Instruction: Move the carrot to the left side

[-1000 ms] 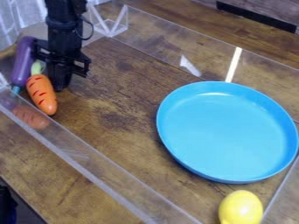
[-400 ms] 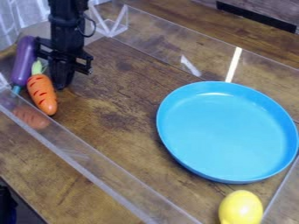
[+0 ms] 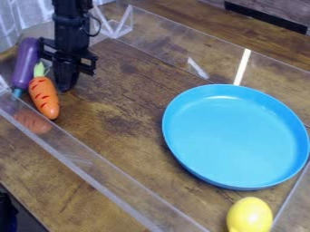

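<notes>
The orange carrot [image 3: 43, 98] lies on the wooden table at the far left, its pale green tip pointing away toward the back. My gripper [image 3: 63, 83] points straight down just right of the carrot's upper end, low over the table. Its black fingers are shut, and I see nothing held between them. Whether a finger touches the carrot I cannot tell.
A purple eggplant [image 3: 24, 59] lies just left of and behind the carrot. A large blue plate [image 3: 237, 136] takes up the right side, with a yellow lemon [image 3: 249, 216] at the front edge. A clear plastic wall [image 3: 72, 159] runs along the table's front-left.
</notes>
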Tool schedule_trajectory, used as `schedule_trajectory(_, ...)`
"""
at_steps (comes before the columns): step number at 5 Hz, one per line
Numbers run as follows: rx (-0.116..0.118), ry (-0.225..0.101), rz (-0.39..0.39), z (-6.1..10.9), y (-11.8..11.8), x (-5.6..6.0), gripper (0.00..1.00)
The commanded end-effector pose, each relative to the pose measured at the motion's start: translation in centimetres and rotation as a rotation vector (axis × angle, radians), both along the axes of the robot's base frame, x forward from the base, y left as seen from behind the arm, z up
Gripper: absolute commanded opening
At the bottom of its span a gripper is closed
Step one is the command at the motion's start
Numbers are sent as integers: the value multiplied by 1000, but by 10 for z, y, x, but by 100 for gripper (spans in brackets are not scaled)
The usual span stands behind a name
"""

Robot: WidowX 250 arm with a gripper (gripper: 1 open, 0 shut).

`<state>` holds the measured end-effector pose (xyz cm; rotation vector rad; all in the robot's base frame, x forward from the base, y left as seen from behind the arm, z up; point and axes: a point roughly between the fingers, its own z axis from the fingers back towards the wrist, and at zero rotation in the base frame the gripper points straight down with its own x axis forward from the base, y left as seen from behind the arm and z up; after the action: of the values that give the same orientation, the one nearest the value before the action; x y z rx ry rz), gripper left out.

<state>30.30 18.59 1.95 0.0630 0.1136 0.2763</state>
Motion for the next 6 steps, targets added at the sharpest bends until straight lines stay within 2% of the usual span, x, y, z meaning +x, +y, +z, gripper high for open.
schedule_trajectory(1, 31, -32, -28, 13, 3, 9, 0)
schedule_trajectory(4, 68, -49, -74, 23, 1, 24, 0)
schedule_trajectory(5, 79, -61, -93, 33, 0, 30, 0)
schedule_trajectory(6, 85, -84, -109, 52, -2, 40, 0)
